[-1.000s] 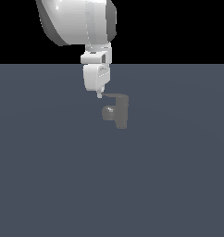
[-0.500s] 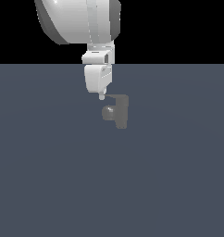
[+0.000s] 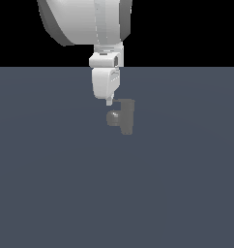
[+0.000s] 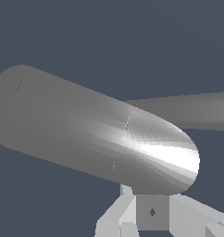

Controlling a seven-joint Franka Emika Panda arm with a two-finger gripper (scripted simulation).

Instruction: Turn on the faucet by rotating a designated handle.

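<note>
**poster1:** Hardly anything has been moved since a second ago. The gripper (image 3: 109, 101) is seen hanging in the same spot over the faucet (image 3: 123, 116), maybe nudged a hair to the exterior view's right, and the faucet's body hasn't been shifted at all, only its handle has been turned a bit.

**poster2:** Where's the faucet placed exactly?

**poster1:** It's parked out in the middle of the dark grey floor (image 3: 51, 193), a bit toward the far side. An upright grey body is shown, with the rounded spout stub (image 3: 112, 118) poking out on the exterior view's left. The fingertip is held right at the top left corner of the body, just above that stub. Whether contact has been made can't be told from here.

**poster2:** And the handle?

**poster1:** In the wrist view a fat grey cylinder is filling most of the frame, with a thinner flat bar, taken to be the handle (image 4: 192, 110), running off behind it. In the exterior view it's seen as a thin bar at the top of the body, reaching left to the fingertip.

**poster2:** Jaws spread or pressed together?

**poster1:** Can't be told. Only pale finger parts (image 4: 132, 217) are glimpsed at the frame edge, and the gap isn't shown clearly.

**poster2:** Why so close in and so high?

**poster1:** Probably so the lever can be shoved sideways from the top. A slip onto the stub is the risk.
</note>
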